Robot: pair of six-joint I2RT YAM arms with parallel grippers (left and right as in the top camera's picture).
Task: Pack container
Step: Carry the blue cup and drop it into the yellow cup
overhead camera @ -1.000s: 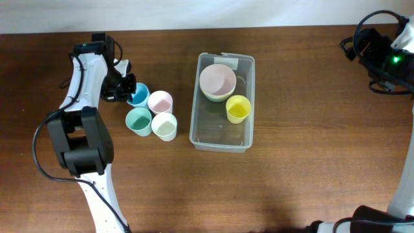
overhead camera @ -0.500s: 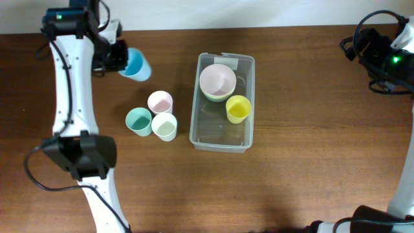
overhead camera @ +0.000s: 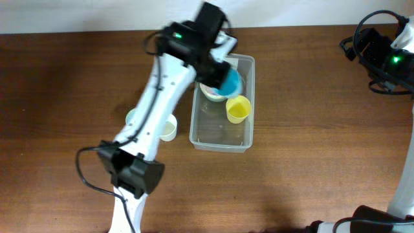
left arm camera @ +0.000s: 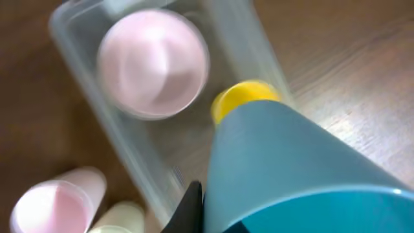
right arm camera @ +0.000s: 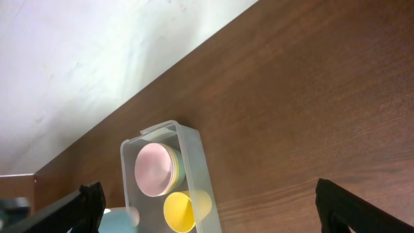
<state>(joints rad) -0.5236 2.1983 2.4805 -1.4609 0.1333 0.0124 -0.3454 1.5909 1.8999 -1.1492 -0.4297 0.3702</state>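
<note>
The clear container (overhead camera: 220, 141) stands mid-table, with a pink bowl (overhead camera: 210, 88) stacked on a green one at its far end and a yellow cup (overhead camera: 238, 109) standing in it. My left gripper (overhead camera: 223, 76) is shut on a blue cup (overhead camera: 229, 81) and holds it above the container, over the bowls. In the left wrist view the blue cup (left arm camera: 304, 175) fills the front, with the pink bowl (left arm camera: 153, 65), the yellow cup (left arm camera: 246, 97) and the container (left arm camera: 123, 139) below. My right gripper (right arm camera: 210, 200) is open and empty, high at the far right.
A cream cup (overhead camera: 169, 128) and a teal cup (overhead camera: 131, 116) stand left of the container, partly hidden by my left arm. A pink cup (left arm camera: 55, 200) and the cream cup (left arm camera: 123, 217) show in the left wrist view. The right arm base (overhead camera: 388, 55) is at the far right.
My left arm has swung right from the table's far left, carrying the blue cup from near the other cups to above the container.
</note>
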